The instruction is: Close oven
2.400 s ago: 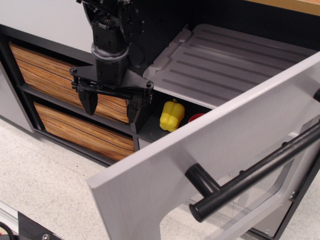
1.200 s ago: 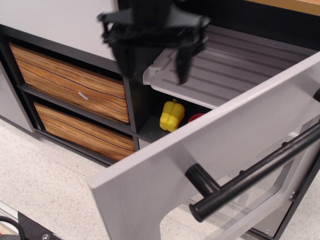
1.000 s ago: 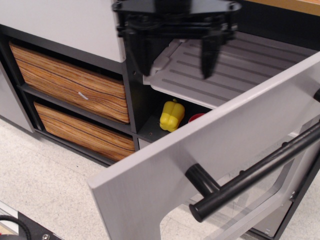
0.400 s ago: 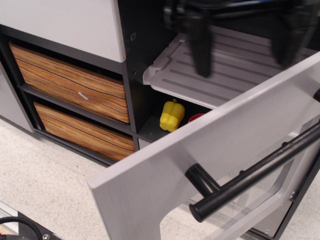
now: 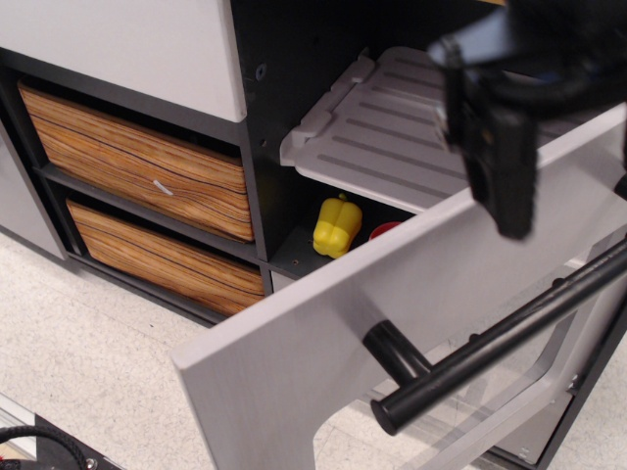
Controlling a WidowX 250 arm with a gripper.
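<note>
The oven's silver-grey door (image 5: 323,333) stands open, swung sideways and out toward the camera. Its long black bar handle (image 5: 509,333) runs across the lower right, and part of the clear window (image 5: 490,406) shows below it. The ribbed grey rack (image 5: 392,137) lies inside the oven. My gripper (image 5: 568,201) is at the upper right, over the door's top edge and the rack. It is blurred and open. One dark finger (image 5: 502,157) hangs in front of the door's edge. The other finger is at the frame's right edge, mostly cut off.
A yellow toy pepper (image 5: 336,225) and a red thing (image 5: 384,230) sit under the rack. Two wood-grain drawers (image 5: 137,162) (image 5: 167,259) are on the left, below a white panel (image 5: 118,44). Speckled floor (image 5: 88,362) lies at the lower left.
My gripper has swept from in front of the wood-grain drawers, up and right across the rack, to the door's top edge at the right. The door has not moved.
</note>
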